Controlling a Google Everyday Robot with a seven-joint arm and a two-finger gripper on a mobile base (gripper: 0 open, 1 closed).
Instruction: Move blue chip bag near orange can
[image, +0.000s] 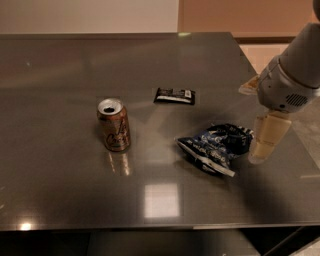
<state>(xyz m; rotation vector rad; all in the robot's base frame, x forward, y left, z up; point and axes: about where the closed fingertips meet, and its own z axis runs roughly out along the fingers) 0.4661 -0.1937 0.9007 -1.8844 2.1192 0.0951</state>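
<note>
The blue chip bag (216, 146) lies crumpled on the dark table, right of centre. The orange can (114, 124) stands upright to its left, about a bag's width away, its silver top open. My gripper (265, 139) hangs from the grey arm at the right, just right of the bag's right end and a hand's width above the table top. One cream finger (267, 136) shows; the other sticks out farther back.
A small flat black packet (174, 95) lies behind the bag and the can. The grey table (75, 190) ends at a front edge near the bottom and a right edge just past the gripper.
</note>
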